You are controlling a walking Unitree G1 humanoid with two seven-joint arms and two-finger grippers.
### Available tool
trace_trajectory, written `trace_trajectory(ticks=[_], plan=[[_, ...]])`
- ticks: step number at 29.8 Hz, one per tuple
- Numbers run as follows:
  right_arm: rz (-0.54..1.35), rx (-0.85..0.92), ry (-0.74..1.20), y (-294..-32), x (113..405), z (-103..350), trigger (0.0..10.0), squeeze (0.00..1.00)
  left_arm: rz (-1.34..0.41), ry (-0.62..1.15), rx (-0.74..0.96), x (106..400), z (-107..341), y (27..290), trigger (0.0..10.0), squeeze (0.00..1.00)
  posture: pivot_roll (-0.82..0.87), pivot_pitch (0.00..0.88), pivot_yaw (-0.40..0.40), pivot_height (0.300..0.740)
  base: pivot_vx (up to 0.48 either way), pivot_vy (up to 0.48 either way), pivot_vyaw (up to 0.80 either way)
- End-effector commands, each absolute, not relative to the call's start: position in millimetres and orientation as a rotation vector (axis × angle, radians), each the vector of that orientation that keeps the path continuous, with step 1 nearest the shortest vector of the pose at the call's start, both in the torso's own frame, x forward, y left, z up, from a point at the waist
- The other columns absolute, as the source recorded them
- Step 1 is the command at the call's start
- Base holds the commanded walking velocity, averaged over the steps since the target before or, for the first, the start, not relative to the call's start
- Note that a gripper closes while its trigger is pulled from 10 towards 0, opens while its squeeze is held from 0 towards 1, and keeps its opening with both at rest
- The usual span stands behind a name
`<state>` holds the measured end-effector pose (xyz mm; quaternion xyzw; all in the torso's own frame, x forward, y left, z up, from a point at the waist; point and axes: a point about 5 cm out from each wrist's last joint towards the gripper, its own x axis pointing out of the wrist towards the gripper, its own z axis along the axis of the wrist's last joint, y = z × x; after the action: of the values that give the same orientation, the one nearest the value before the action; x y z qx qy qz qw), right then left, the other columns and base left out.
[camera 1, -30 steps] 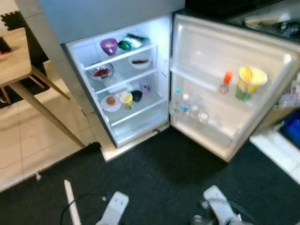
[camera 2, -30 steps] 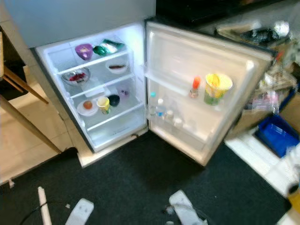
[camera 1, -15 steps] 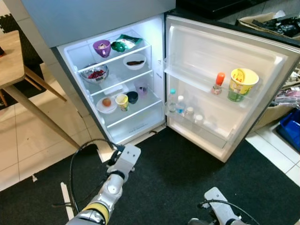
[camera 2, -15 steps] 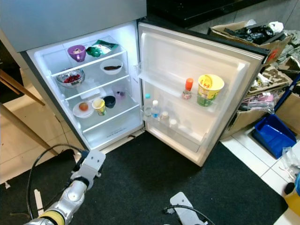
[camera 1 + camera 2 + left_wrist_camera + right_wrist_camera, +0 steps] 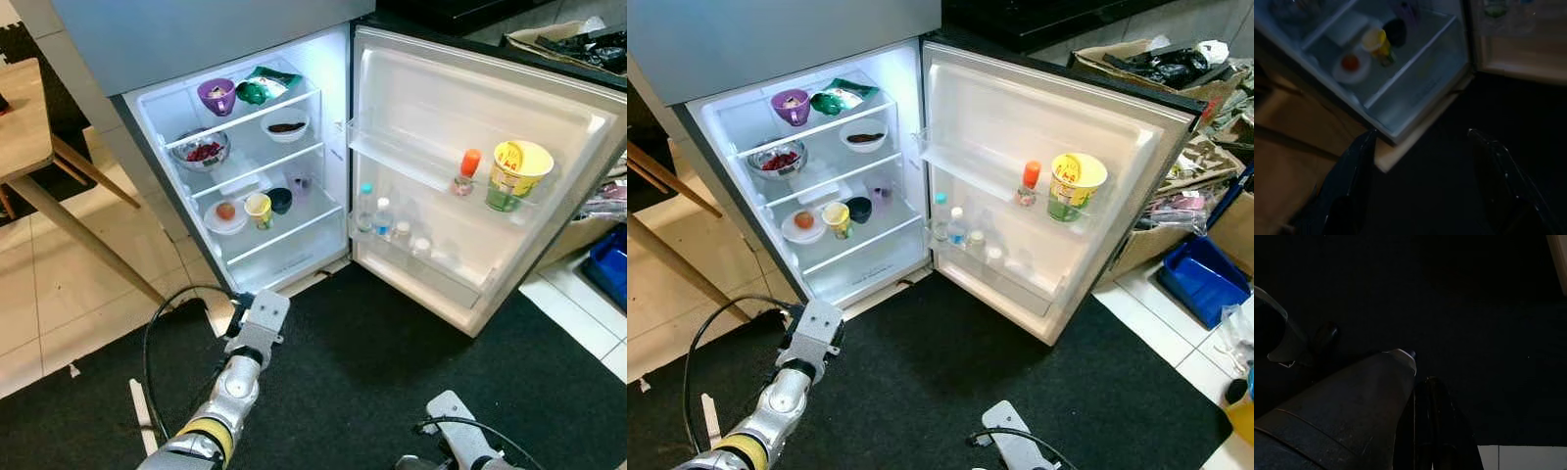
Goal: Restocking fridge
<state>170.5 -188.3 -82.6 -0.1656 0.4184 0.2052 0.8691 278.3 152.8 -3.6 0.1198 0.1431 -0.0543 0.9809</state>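
Open fridge (image 5: 245, 147) above black mat (image 5: 372, 382), tiled floor (image 5: 59, 313).

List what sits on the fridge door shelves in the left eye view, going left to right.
Blue-capped water bottle → second water bottle → small clear bottles → orange-capped bottle → yellow and green cup.

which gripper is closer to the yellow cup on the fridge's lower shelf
Left. The left gripper is raised in front of the open fridge, below the yellow cup. The right arm hangs low over the dark mat, farther back and to the right.
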Motion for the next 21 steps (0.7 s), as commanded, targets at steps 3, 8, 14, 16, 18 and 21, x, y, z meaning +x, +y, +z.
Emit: trace_trajectory(ticks=[3, 8, 14, 16, 18, 21], plan=[[0.434, -0.35, 0.886, -188.2, 167.6, -84.0, 10.0, 0.0, -0.133, 0.365, 0.079, 271.4, -13.4, 147.2, 10.0, 0.0, -0.1, 0.065, 0.058, 0.74, 0.0, 0.0, 0.0], [0.435, -0.352, 0.885, -188.5, 168.5, -83.6, 10.0, 0.0, -0.195, 0.433, -0.121, 263.7, -22.4, 134.4, 10.0, 0.0, -0.1, 0.061, 0.057, 0.74, 0.0, 0.0, 0.0], [0.427, -0.358, 0.889, -189.8, 168.2, -83.8, 10.0, 0.0, -0.257, 0.495, -0.126, 252.2, -32.5, 128.7, 10.0, 0.0, -0.1, 0.058, 0.059, 0.74, 0.0, 0.0, 0.0], [0.384, -0.375, 0.915, -196.9, 166.4, -84.8, 10.0, 0.0, -0.278, 0.55, -0.101, 242.8, -40.8, 131.6, 10.0, 0.0, -0.1, 0.058, 0.059, 0.74, 0.0, 0.0, 0.0], [0.314, -0.37, 0.952, -207.2, 162.8, -86.1, 10.0, 0.0, -0.273, 0.603, -0.076, 233.3, -48.7, 137.7, 10.0, 0.0, -0.1, 0.058, 0.059, 0.74, 0.0, 0.0, 0.0], [0.231, -0.313, 0.989, -219.4, 155.1, -87.6, 10.0, 0.0, -0.232, 0.7, -0.054, 215.5, -62.1, 152.6, 10.0, 0.0, -0.11, 0.05, 0.057, 0.74, 0.0, 0.0, 0.0]])
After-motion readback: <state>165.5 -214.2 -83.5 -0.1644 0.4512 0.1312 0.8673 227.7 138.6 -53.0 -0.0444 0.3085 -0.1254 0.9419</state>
